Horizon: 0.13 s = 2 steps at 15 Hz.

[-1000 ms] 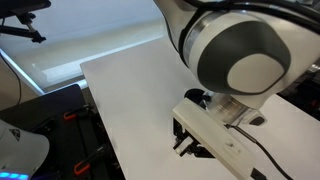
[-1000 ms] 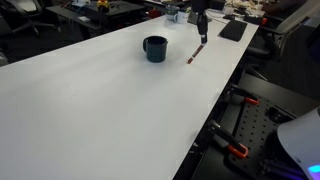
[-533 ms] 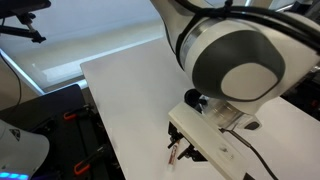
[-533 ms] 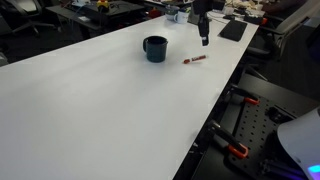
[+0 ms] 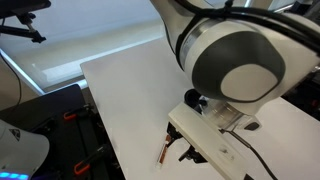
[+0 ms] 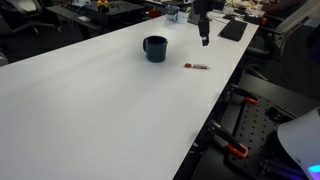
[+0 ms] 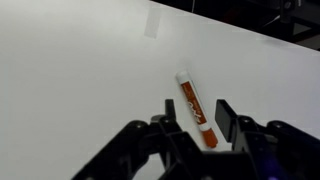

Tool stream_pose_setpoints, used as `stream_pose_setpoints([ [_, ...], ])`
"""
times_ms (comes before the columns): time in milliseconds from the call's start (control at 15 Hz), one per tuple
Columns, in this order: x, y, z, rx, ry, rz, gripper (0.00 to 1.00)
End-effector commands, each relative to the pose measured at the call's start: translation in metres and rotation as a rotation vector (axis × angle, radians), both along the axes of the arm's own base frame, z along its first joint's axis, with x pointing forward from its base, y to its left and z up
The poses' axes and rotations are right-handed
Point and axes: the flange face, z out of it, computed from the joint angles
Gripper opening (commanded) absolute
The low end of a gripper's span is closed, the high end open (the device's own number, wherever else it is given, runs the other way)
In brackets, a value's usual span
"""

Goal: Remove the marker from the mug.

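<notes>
The marker (image 7: 195, 108) lies flat on the white table (image 7: 80, 70), outside the mug; in the wrist view its pale whitish end points to the far side and its reddish-orange body runs back toward the camera, with white print along the barrel. In an exterior view the marker (image 6: 196, 66) shows as a short reddish stick lying roughly crosswise on the bare tabletop (image 6: 90, 100), to the right of the mug (image 6: 155, 48) and a little nearer, apart from it and not touching. The mug is dark teal and stands upright (nothing can be seen sticking out of its mouth). The gripper (image 7: 197, 110) hangs over the marker with its jaws spread, one dark finger (image 7: 170, 122) to the left of the barrel and the other to the right, and nothing clamped between them. Seen from outside, the gripper (image 6: 204, 38) is raised clear of the table, on the far side of the marker and right of the mug. In an exterior view from the opposite side the marker (image 5: 166, 153) lies slanted by the table's (image 5: 120, 90) near edge, just beside the white block on the wrist (image 5: 215, 143), with the arm's big grey and white joint (image 5: 235, 60) filling the picture above it
</notes>
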Motion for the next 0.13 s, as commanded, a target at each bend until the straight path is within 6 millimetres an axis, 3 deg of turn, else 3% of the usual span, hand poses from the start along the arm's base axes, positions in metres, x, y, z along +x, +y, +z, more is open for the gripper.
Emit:
stream_pose_setpoints([
  [0,0.0003,0.0000,0.0002,0.000,0.000,0.000,0.48],
  [67,0.0002,-0.0001,0.0002,0.000,0.000,0.000,0.48],
])
